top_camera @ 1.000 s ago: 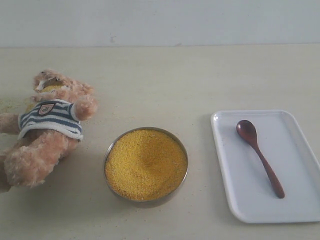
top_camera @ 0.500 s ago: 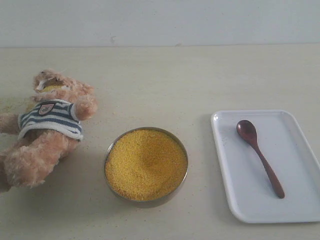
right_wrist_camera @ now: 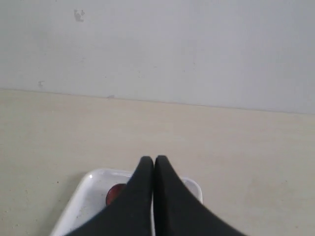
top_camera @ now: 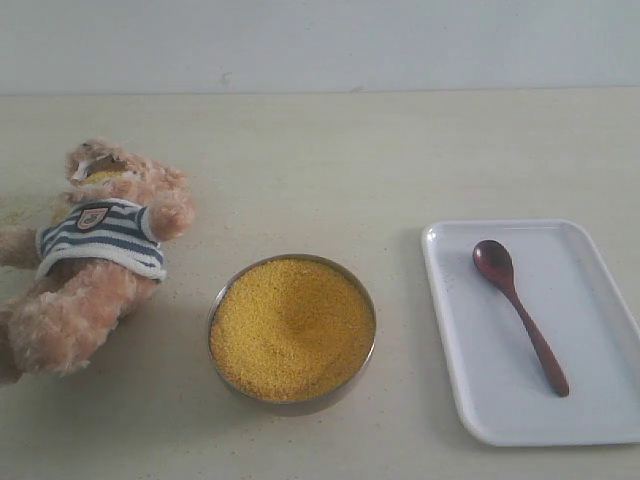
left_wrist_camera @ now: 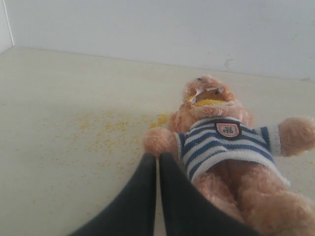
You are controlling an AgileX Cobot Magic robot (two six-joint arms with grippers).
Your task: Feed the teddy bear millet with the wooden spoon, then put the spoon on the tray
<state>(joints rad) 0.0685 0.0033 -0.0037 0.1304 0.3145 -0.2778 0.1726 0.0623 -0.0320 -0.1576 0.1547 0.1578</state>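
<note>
The teddy bear [top_camera: 95,255] lies on its back at the left of the table, with yellow grains on its mouth [left_wrist_camera: 209,102]. The millet [top_camera: 291,326] fills a round metal bowl [top_camera: 290,403] in the middle. On the white tray [top_camera: 470,340] at the right rests the wooden spoon [top_camera: 518,312], its bowl pointing away; the right wrist view shows only its red tip [right_wrist_camera: 115,193]. Neither gripper appears in the exterior view. My left gripper [left_wrist_camera: 157,156] is shut and empty beside the bear's arm [left_wrist_camera: 158,140]. My right gripper [right_wrist_camera: 153,160] is shut and empty above the tray [right_wrist_camera: 88,194].
Spilled millet grains [left_wrist_camera: 106,130] are scattered on the table beside the bear's head. A pale wall [top_camera: 320,45] runs along the table's far edge.
</note>
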